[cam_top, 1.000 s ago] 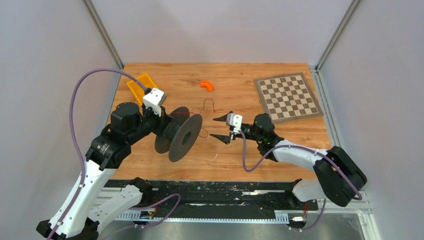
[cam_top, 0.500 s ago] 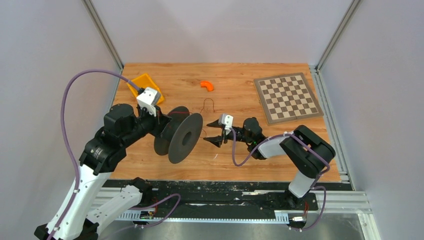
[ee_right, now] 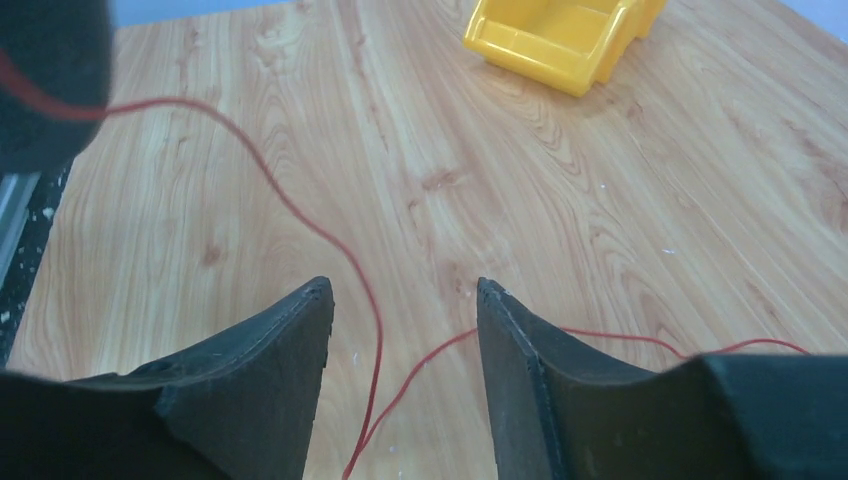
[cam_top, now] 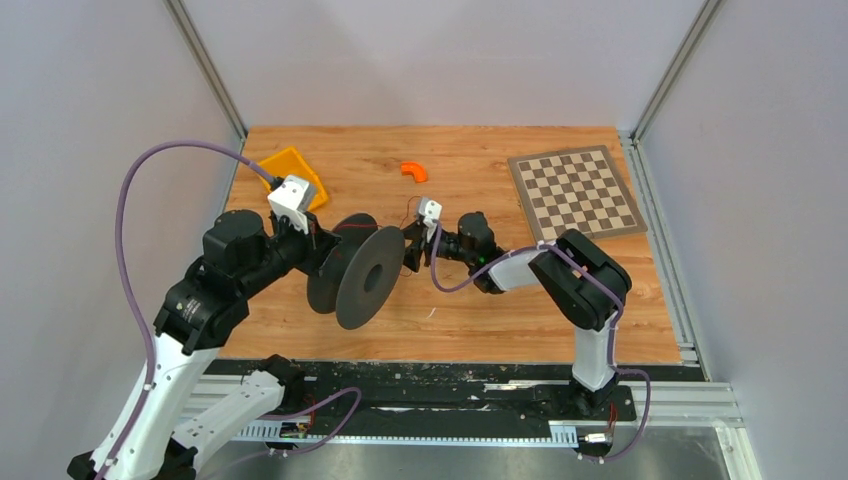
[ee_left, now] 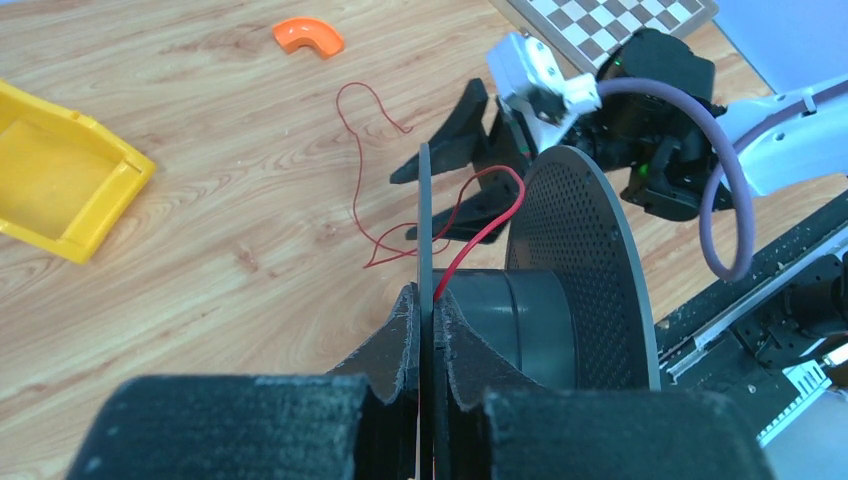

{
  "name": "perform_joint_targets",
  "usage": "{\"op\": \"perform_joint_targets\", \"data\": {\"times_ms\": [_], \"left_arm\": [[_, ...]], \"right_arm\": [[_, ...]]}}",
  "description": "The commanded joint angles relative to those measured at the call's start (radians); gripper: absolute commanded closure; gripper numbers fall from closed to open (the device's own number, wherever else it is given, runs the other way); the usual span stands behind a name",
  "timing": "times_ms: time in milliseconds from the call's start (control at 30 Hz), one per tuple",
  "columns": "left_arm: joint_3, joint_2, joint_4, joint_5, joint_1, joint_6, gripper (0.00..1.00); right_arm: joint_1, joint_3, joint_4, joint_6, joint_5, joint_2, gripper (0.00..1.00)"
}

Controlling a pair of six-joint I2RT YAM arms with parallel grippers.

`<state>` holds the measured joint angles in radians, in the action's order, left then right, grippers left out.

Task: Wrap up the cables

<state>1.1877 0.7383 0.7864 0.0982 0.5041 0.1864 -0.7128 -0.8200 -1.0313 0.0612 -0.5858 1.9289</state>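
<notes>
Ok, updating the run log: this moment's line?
left gripper: shut on spool | right gripper: open over wire | wire: loose on table

One each — spool (cam_top: 362,275), red wire (ee_left: 357,205), yellow bin (ee_right: 545,58), orange elbow (cam_top: 414,171), checkerboard (cam_top: 574,194)

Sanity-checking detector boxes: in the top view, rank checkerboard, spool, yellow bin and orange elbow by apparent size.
1. Checkerboard
2. Spool, though it is lifted nearer the camera, which inflates it
3. Yellow bin, partly covered by the left arm
4. Orange elbow

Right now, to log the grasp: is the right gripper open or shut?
Open. The right gripper shows its fingers apart in its wrist view, the red wire showing unpinched between them.
</notes>
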Motion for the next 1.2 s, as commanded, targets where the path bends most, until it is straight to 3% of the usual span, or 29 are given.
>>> {"op": "perform_joint_targets", "data": {"times_ms": [0,367,467,567,733,933,1167], "left_arm": [[0.063,-0.026,-0.095,-0.006,-0.002,0.048,1.00],[0.046,-0.039,-0.115,-0.027,-0.002,0.058,1.00],[0.035,-0.048,-0.120,-0.056,-0.002,0.064,1.00],[0.034,-0.045,-0.112,-0.145,-0.003,0.075,1.00],[0.080,-0.020,-0.075,-0.257,-0.003,0.102,1.00],[0.108,0.021,-0.101,-0.331,-0.019,0.129,1.00],[0.163,0.103,-0.135,-0.202,-0.190,0.232,1.00]], "right_arm": [[-0.013,-0.102,0.194,-0.100,-0.033,0.032,0.45],[-0.029,-0.129,0.264,-0.234,-0.010,0.076,0.53],[-0.026,-0.094,0.243,-0.246,0.036,0.043,0.87],[-0.007,-0.028,0.246,-0.256,0.104,-0.033,1.00],[0.041,0.109,0.285,-0.260,0.240,-0.157,1.00],[0.048,0.254,0.250,-0.253,0.179,-0.253,1.00],[0.010,0.315,0.435,-0.277,0.310,-0.424,1.00]]}}
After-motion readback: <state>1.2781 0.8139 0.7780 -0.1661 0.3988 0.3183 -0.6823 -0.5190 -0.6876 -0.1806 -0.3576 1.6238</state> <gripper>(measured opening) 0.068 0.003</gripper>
